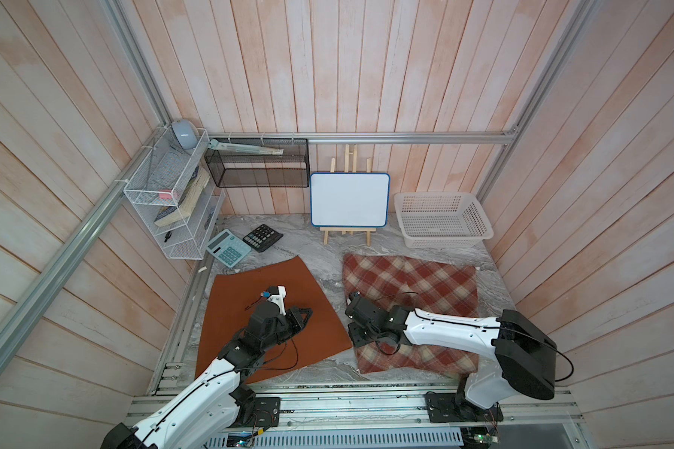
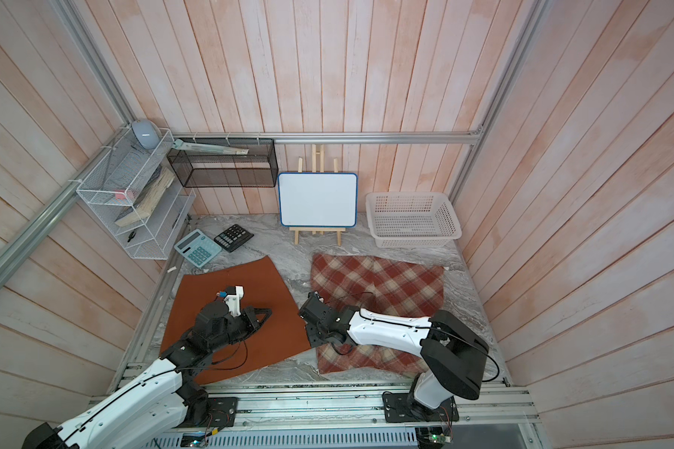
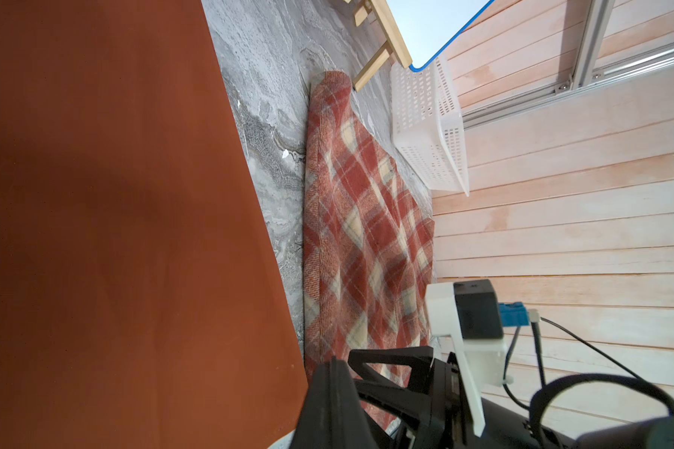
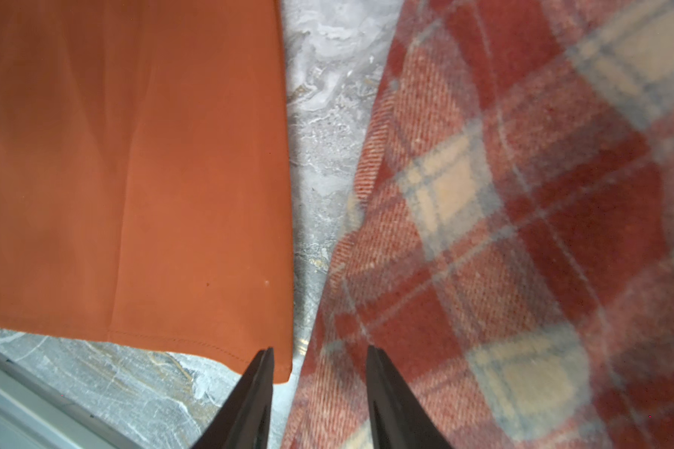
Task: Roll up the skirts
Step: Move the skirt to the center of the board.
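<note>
On the table (image 1: 320,241), the orange skirt (image 1: 250,283) and plaid skirt (image 1: 425,280) lay flat, not yet rolled. The left gripper (image 1: 306,314) was shut and empty. The right gripper (image 4: 320,350), half open and empty, should probably pinch the plaid edge next.

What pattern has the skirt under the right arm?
Red, cream and tan plaid skirt; clearest in the right wrist view.

plain skirt (image 1: 250,280) left of plaid skirt (image 1: 425,280), basket (image 1: 444,241) behind it
</note>
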{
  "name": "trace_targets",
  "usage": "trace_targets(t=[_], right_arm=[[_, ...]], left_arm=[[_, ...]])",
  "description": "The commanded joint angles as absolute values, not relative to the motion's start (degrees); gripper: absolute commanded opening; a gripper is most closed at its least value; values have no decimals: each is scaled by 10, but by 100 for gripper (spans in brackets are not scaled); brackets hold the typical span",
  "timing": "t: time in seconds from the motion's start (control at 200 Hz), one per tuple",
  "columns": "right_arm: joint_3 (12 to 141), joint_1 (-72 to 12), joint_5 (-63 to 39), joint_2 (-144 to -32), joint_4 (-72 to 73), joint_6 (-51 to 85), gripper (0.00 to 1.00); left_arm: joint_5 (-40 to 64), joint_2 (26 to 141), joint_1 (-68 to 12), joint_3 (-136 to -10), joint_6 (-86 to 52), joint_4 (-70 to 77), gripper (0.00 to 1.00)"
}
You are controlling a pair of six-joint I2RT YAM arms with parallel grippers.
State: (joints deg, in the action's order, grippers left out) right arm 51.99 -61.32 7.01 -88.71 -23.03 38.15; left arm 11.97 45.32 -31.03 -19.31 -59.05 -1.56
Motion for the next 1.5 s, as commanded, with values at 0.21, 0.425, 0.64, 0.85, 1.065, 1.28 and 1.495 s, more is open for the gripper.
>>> trace_targets(t=[0.21,0.425,0.64,0.85,1.065,1.28,1.495], right_arm=[[478,-613,74,-908,-214,438,40],[474,-613,60,-923,-198,439,20],[471,-613,64,-902,-190,441,0],[505,-608,94,-824,-187,433,0],[519,-572,28,-784,-51,430,0],[647,-562,-43,-956,4,401,0],[794,-525,-86,-1115,33,412,0]], left_arm=[[127,458,-307,-202,-567,-11,0],[130,462,-306,-200,-568,-5,0],[127,461,-307,-198,-567,-4,0],[132,471,-307,-204,-565,7,0],[130,490,-307,-235,-549,1,0],[54,447,-293,-270,-551,-81,0],[-86,321,-250,-312,-550,-209,0]])
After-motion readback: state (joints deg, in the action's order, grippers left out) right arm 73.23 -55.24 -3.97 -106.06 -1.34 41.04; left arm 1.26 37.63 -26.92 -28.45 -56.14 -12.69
